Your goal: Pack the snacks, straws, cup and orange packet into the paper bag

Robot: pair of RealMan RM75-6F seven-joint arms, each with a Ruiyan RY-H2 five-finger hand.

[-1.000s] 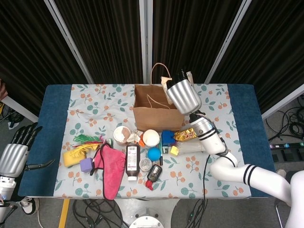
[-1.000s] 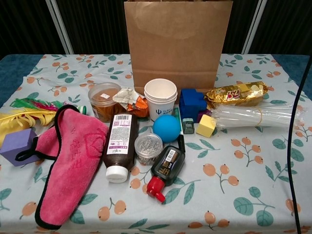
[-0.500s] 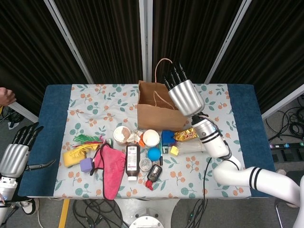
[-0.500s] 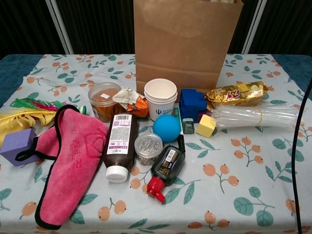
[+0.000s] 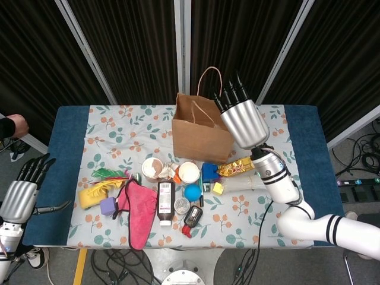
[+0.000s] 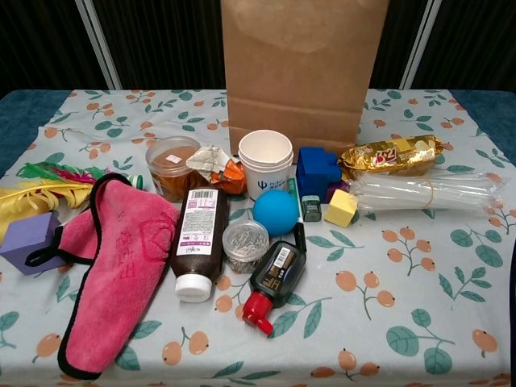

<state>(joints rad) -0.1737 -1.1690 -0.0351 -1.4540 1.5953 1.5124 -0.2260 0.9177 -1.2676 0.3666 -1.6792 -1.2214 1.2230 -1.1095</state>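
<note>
Fingers (image 5: 231, 95) of my right hand (image 5: 242, 122): straight, dark-tipped, a little apart, raised beside the right edge of the paper bag (image 5: 200, 133); I see nothing held in them. Fingers of my left hand (image 5: 19, 197): extended and apart, empty, off the left end of the counter (image 5: 65, 148), well away from the goods.

Paper bag: upright at the back centre of the counter, mouth up, one loop handle (image 5: 208, 77) standing above it.

Cup (image 6: 265, 164): white paper, upright, just in front of the bag.

Orange packet (image 6: 216, 167): crumpled, lying between the cup and a clear tub of brown snack (image 6: 171, 166).

Gold snack packet (image 6: 391, 156): flat, right of the blue block (image 6: 317, 172).

Straws (image 6: 423, 194): one clear bundle, lying lengthwise just in front of the gold packet.

Other stock, front rows: blue ball (image 6: 276, 212), yellow cube (image 6: 340, 208), brown bottle (image 6: 197, 242) on its side, jar of paper clips (image 6: 245, 244), black bottle with red cap (image 6: 272, 283), pink cloth (image 6: 113, 274), purple block (image 6: 27, 240), coloured feathers (image 6: 40, 189).
</note>
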